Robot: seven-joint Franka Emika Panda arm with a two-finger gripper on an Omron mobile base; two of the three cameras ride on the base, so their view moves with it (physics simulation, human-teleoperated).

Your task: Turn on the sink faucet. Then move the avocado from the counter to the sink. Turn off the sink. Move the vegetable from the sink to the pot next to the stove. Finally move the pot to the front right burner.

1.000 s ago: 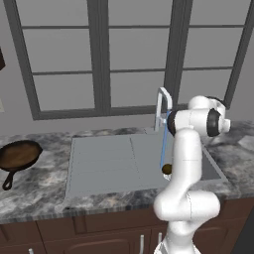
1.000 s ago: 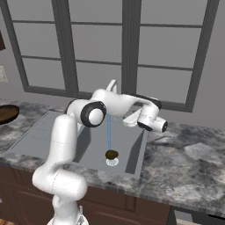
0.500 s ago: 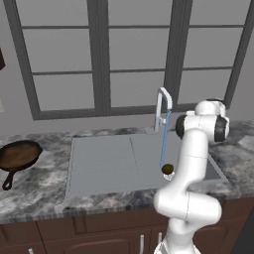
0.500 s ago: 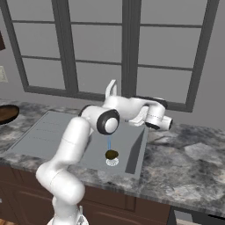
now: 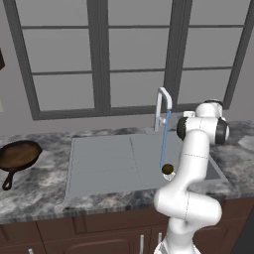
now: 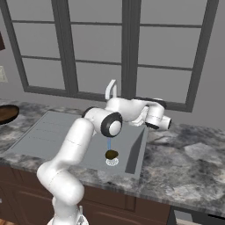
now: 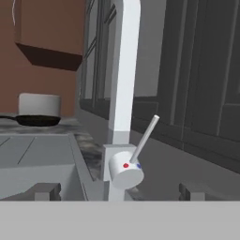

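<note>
The faucet (image 5: 162,106) is running: a thin blue stream (image 5: 163,144) falls into the sink (image 5: 109,158). Under the stream lies the dark avocado (image 5: 168,169), over the drain (image 6: 111,161). My gripper (image 6: 163,123) hovers just right of the faucet (image 6: 112,89), above the counter behind the sink. In the hand view my gripper (image 7: 119,192) is open, its fingertips (image 7: 47,191) wide apart and holding nothing. Straight ahead of it stand the faucet's round base (image 7: 125,171) and its thin lever (image 7: 144,138), tilted up to the right.
A dark frying pan (image 5: 20,155) rests on the counter left of the sink. In the hand view it appears far off (image 7: 37,120) with a pale cylinder (image 7: 40,104) behind it. The window wall (image 5: 129,59) stands close behind the faucet. Granite counter (image 6: 189,167) stretches to the right.
The arm's elbow has swung to the right while the hand stays beside the faucet. The water keeps running and the avocado has not moved.
</note>
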